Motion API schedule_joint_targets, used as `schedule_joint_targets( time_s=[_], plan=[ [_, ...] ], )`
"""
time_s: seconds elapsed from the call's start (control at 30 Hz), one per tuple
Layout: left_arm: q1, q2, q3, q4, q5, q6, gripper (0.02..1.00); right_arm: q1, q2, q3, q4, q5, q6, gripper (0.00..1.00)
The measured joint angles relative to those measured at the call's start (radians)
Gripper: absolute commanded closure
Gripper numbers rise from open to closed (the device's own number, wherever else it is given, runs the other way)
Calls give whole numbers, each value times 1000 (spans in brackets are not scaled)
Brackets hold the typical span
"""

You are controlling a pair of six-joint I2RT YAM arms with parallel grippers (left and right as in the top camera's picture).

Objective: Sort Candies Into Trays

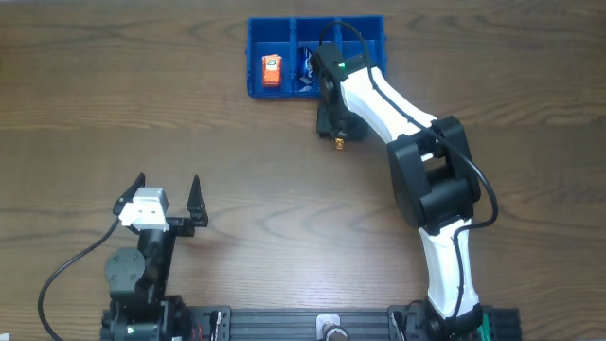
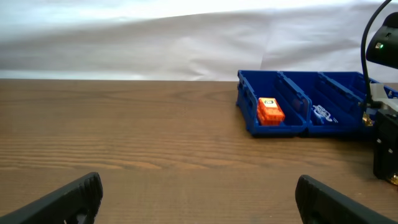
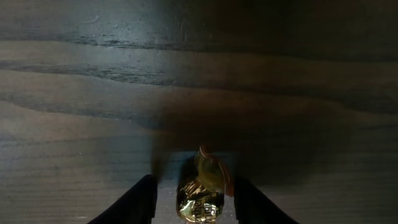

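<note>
Your right arm (image 1: pixel 417 161) reaches up the right half of the top view, and its wrist hangs just below the blue tray (image 1: pixel 317 21), which sits at the upper middle of the frame on the wooden surface (image 1: pixel 123 95). The right jaws stand spread around a gold candy (image 3: pixel 200 196). In the right wrist view, one finger (image 3: pixel 249 202) sits right against the wrapper, while a sliver of surface shows between the other finger and the candy (so they flank it rather than pinch it). From above, you see the gold candy poking out under the wrist, near the tray's lower edge but outside it.

The tray has three compartments side by side. An orange candy (image 1: pixel 272 71) lies in the left one and a blue-wrapped candy (image 1: pixel 308 68) in the middle one. The arm hides most of the right one.

Your left arm (image 1: pixel 142 246) stands at the lower left of the top view, well apart from the tray. The left jaws are spread wide, with nothing between them. In the left wrist view they show at the two bottom corners, with the tray in the right half of the frame.
</note>
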Motion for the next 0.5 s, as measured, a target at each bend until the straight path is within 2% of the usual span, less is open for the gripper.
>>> schedule_joint_targets(
  time_s=[0.23, 0.5],
  plan=[
    [0, 0, 0, 0, 0, 0, 20, 0, 0, 0, 3, 0, 0, 715],
    [0, 0, 0, 0, 0, 0, 20, 0, 0, 0, 3, 0, -1, 776]
  ],
)
